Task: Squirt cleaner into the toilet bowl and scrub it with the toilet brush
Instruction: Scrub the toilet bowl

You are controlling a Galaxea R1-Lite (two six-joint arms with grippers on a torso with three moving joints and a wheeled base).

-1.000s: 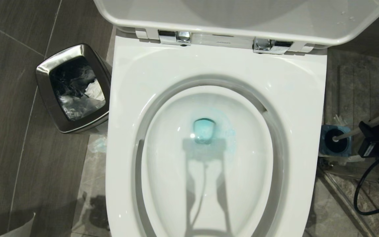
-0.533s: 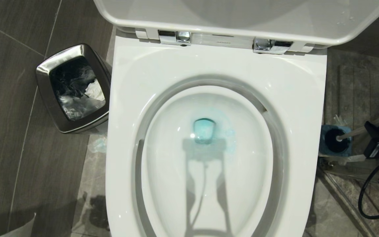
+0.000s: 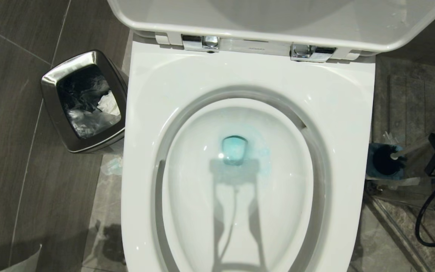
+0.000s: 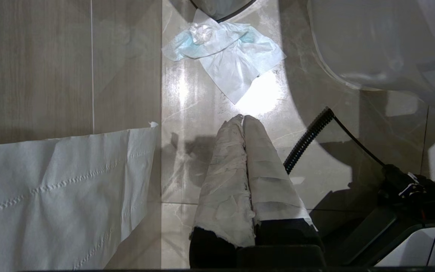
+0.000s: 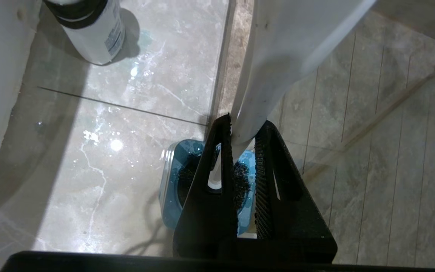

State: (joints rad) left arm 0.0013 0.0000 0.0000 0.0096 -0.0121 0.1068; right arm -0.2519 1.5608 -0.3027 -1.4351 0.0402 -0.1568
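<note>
1. Toilet bowl (image 3: 247,158): lid raised; teal-blue cleaner (image 3: 234,150) pooled at the basin's drain.
2. Right gripper (image 5: 242,130), above the floor to the right of the toilet: black fingers narrow, clamped on the white handle of the toilet brush (image 5: 266,68).
3. Brush's black bristle head sits in the blue holder (image 3: 385,160), beside the bowl's right edge.
4. Left gripper (image 4: 243,118): tape-wrapped fingers pressed together, empty, above the floor tiles near a crumpled tissue (image 4: 227,53).
5. Steel waste bin (image 3: 83,100) left of the bowl.
</note>
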